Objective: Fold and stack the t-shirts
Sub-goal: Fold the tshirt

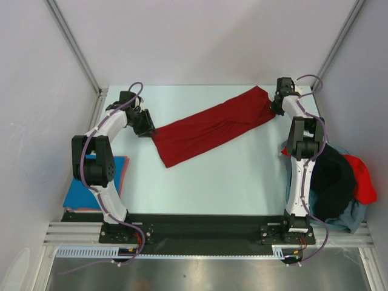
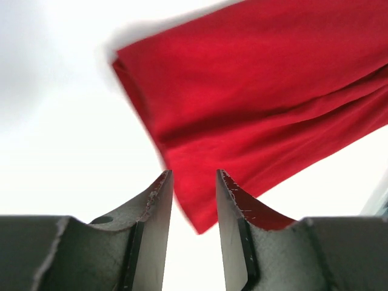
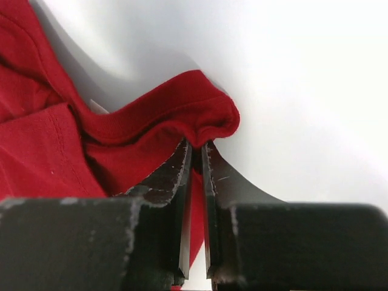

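I see the dark red t-shirt, a soft cloth shirt folded lengthwise into a long narrow band, lying slantwise across the far half of the pale, smooth table. One end is near the table's left side and the other reaches up to its far right corner. At that far right corner the right gripper is clenched on the shirt. In its wrist view the two dark fingers stand almost together, a fold of red cloth is pinched in the slim gap, and the hem bulges just above the tips. Toward the table's left side the left gripper sits at the band's lower end. Its fingers are released and clearly apart. A corner of the red cloth shows in the space between them, with bare table visible below it, so I see no pinch there. On the table's near left corner lies a flat, folded bright blue t-shirt. On the table's near right corner is a loose heap: a black t-shirt, a brighter red t-shirt and a pale grey-blue t-shirt.
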{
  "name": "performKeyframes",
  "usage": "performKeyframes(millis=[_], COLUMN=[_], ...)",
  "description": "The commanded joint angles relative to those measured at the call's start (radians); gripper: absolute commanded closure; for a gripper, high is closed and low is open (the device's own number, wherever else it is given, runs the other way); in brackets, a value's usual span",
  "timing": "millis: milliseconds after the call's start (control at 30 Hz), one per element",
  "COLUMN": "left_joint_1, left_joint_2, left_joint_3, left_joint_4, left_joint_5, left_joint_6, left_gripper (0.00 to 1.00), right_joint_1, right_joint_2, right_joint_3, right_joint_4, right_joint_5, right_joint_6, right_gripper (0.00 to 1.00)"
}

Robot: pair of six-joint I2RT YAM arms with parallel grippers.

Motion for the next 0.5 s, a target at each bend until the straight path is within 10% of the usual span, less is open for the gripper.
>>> performKeyframes(millis=[0,200,467], left_joint_1=[0.003,0.002,-0.008], left_joint_2=[-0.044,-0.116,-0.174], left_joint_3=[-0.030,-0.133,-0.165], left_joint_4=[-0.021,-0.016,-0.009], left_joint_5=[0.004,0.011,0.013], left_joint_6=[0.036,0.039,0.034], left_gripper=[0.60,0.59,0.59], right_joint_1=[-0.007,-0.023,-0.023], right_joint_2=[0.081,0.144,-0.021], right_joint_3=[0.158,0.318,0.250], right_joint_4=[0.012,-0.031,-0.266], right_joint_5=[0.031,-0.032,-0.029], right_joint_6=[-0.095,-0.115,-0.052], right_gripper=[0.90,0.83,0.45])
